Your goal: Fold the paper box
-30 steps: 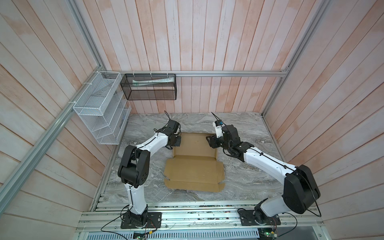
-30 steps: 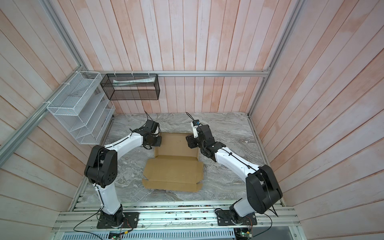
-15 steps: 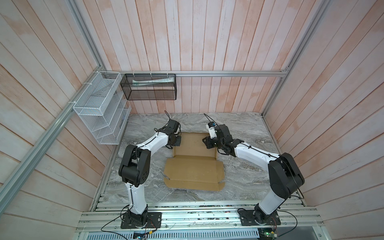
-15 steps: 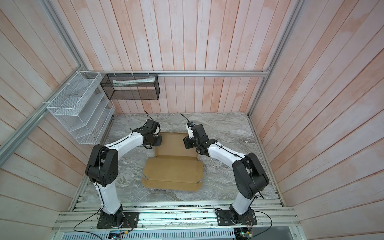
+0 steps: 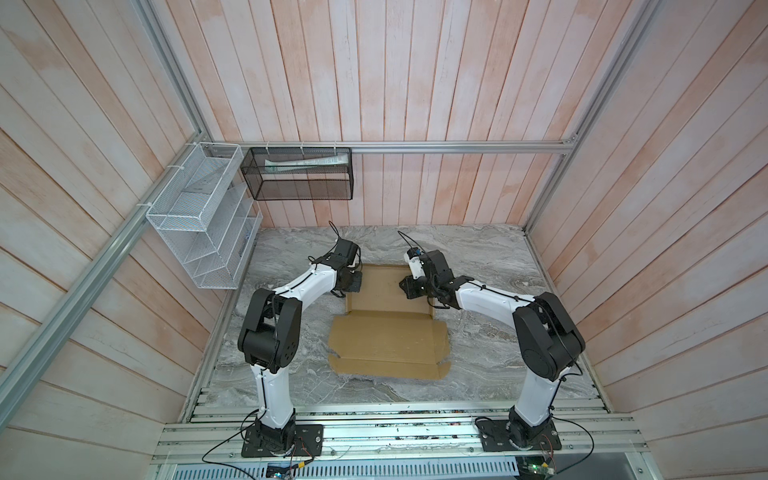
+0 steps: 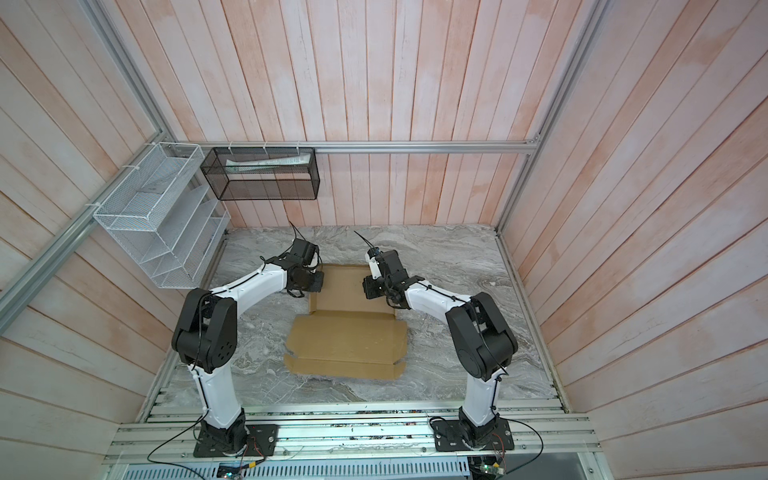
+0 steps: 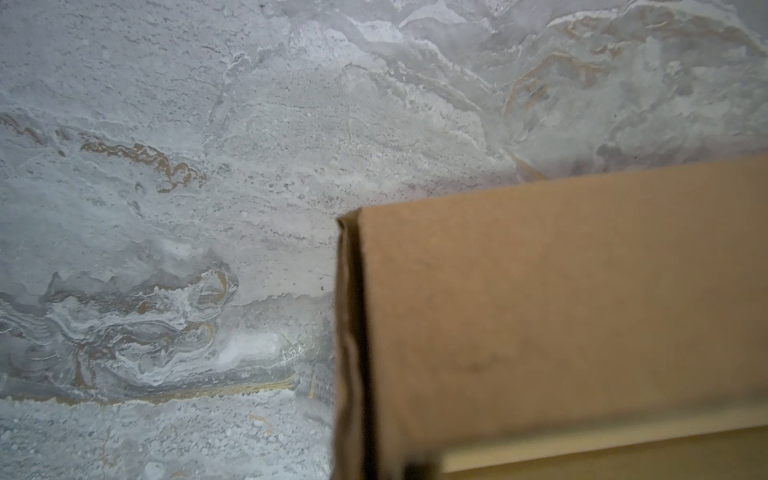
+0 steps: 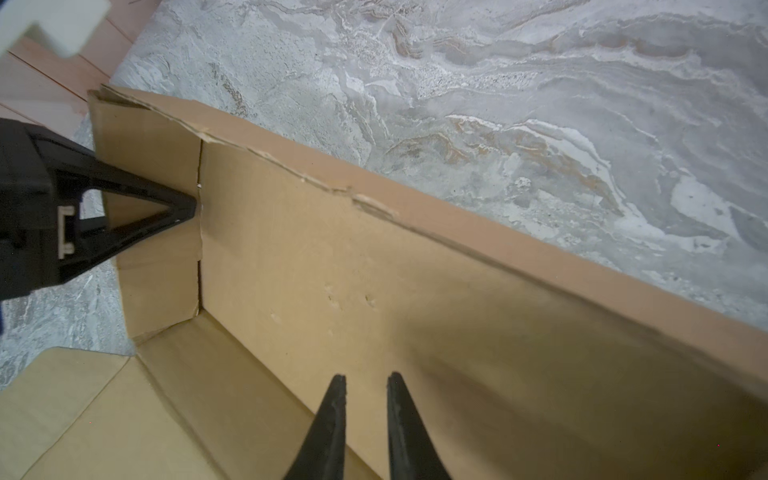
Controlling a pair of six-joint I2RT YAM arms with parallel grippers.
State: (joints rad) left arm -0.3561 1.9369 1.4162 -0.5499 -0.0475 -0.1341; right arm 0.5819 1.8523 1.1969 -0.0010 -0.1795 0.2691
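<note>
The paper box [image 5: 386, 336] [image 6: 349, 336] is tan cardboard on the marble table. Its near half lies flat, and its far half has walls standing. My left gripper [image 5: 353, 284] [image 6: 318, 282] is at the far half's left side flap. In the right wrist view one of its fingers [image 8: 183, 212] lies against the inner face of that flap, by the corner crease. The left wrist view shows a corner of the box close up, with bare marble beside it. My right gripper [image 8: 363, 376] [image 5: 405, 286] hovers inside the box near the back wall [image 8: 332, 270], jaws a narrow gap apart, holding nothing.
A white wire rack [image 5: 203, 216] hangs on the left wall. A black mesh basket [image 5: 299, 174] with a paper in it hangs on the back wall. Bare marble [image 5: 498, 270] surrounds the box. An aluminium rail [image 5: 395, 432] with both arm bases runs along the front.
My right gripper has moved left and farther in over the box, and its jaws have narrowed. The left arm has stayed put.
</note>
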